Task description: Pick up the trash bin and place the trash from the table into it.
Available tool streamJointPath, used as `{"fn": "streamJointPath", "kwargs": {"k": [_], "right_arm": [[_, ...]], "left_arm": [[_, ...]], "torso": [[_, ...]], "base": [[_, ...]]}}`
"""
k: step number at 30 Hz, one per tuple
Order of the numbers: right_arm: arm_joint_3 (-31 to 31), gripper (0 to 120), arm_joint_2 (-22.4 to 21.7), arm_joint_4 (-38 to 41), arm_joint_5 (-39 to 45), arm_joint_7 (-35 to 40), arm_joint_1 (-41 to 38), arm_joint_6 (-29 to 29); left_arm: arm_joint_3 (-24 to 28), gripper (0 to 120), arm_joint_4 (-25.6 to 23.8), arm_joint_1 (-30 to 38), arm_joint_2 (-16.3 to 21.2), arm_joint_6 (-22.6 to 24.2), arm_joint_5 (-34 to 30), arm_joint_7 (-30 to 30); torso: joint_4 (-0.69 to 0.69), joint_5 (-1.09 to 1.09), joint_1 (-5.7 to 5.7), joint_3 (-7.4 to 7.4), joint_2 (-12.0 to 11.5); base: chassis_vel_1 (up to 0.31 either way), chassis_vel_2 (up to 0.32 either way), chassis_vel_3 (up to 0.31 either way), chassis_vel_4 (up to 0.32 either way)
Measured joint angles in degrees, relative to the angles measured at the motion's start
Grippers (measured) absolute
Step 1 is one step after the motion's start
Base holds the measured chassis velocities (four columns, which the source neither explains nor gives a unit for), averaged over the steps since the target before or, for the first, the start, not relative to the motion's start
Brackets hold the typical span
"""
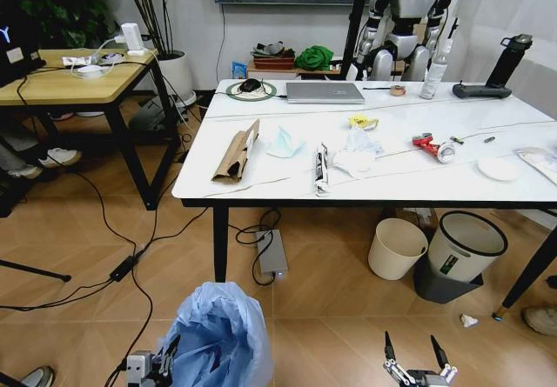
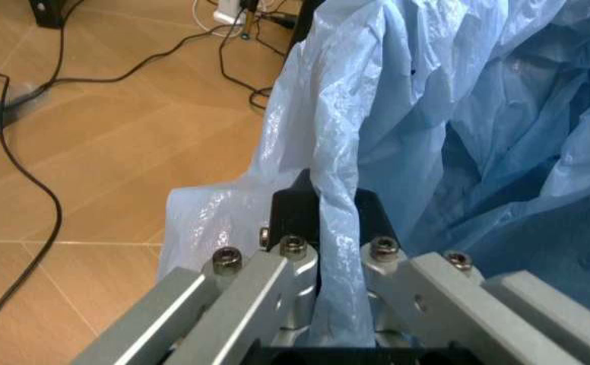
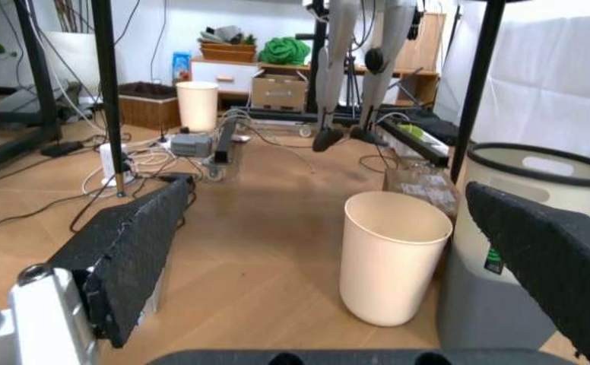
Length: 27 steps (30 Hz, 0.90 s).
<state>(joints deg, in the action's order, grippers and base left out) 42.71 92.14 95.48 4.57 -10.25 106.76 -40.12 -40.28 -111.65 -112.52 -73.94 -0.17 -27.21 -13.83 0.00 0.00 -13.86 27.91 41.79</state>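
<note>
The left gripper [image 2: 331, 209] is clamped on the rim of the trash bin [image 1: 218, 335], which is wrapped in crinkled light-blue plastic. The right gripper [image 1: 416, 352] hangs low with its fingers apart.

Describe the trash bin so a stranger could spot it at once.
On the wood floor in front of the marble table, near its left leg, stands the trash bin, held by the left gripper. Unlike the bare cream bin, it wears a crinkled light-blue bag.

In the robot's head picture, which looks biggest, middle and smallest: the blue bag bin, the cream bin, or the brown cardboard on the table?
1. The trash bin looks largest, but it is nearest the camera, held by the left gripper.
2. The cream bin.
3. The cardboard strip, though it is close to the cream bin in looks.
</note>
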Motion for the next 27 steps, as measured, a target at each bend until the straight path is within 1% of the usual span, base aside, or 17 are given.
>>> {"fn": "streamJointPath", "kwargs": {"k": [4,7,9,15,16,22,24,25,27], "right_arm": [[0.01,100,0.00,0.78,0.23,0.03,0.22,-0.04],[-0.07,100,0.00,3.57,0.73,0.04,0.93,0.53],[-0.07,100,0.00,4.18,0.83,0.04,1.06,0.70],[0.55,100,-0.01,8.85,1.07,0.04,2.41,1.94],[0.55,100,-0.01,8.85,1.07,0.04,2.41,1.94],[0.30,100,-0.01,15.44,1.61,0.11,4.88,3.87],[0.25,100,-0.01,15.85,1.69,0.12,5.02,3.99],[-0.07,100,-0.01,18.35,2.11,0.22,5.84,4.73],[-0.26,100,0.00,19.82,2.32,0.28,6.31,5.14]], "left_arm": [[-0.18,0,-0.26,-0.14,-0.08,0.02,0.00,0.00],[-0.33,0,-0.31,-0.24,-0.09,0.02,0.11,0.01],[-0.34,0,-0.33,-0.25,-0.09,0.02,0.11,0.02],[-0.40,0,-0.47,-0.31,-0.09,0.07,0.16,0.02],[-0.40,0,-0.47,-0.31,-0.09,0.07,0.16,0.02],[-0.39,0,-0.57,-0.30,-0.12,0.11,0.20,0.02],[-0.39,0,-0.58,-0.30,-0.13,0.11,0.20,0.02],[-0.39,0,-0.61,-0.30,-0.14,0.13,0.20,0.02],[-0.39,0,-0.63,-0.31,-0.14,0.14,0.20,0.02]], "torso": [[0.00,0.01,-0.35,0.54,0.90],[0.00,0.00,-0.75,1.08,1.83],[0.00,0.00,-0.82,1.19,2.01],[0.00,0.00,-1.62,2.26,3.87],[0.00,0.00,-1.62,2.26,3.87],[0.00,0.00,-2.37,3.26,5.64],[0.00,0.00,-2.42,3.33,5.76],[0.00,0.00,-2.61,3.64,6.25],[0.00,0.00,-2.74,3.83,6.56]], "base": [[0.000,0.000,0.000,0.000],[0.000,0.000,0.000,0.000],[0.000,0.000,0.000,0.000],[0.000,0.000,0.000,0.000],[0.000,0.000,0.000,0.000],[0.000,0.000,0.000,0.000],[0.000,0.000,0.000,0.000],[0.000,0.000,0.000,0.000],[0.000,0.000,0.000,0.000]]}}
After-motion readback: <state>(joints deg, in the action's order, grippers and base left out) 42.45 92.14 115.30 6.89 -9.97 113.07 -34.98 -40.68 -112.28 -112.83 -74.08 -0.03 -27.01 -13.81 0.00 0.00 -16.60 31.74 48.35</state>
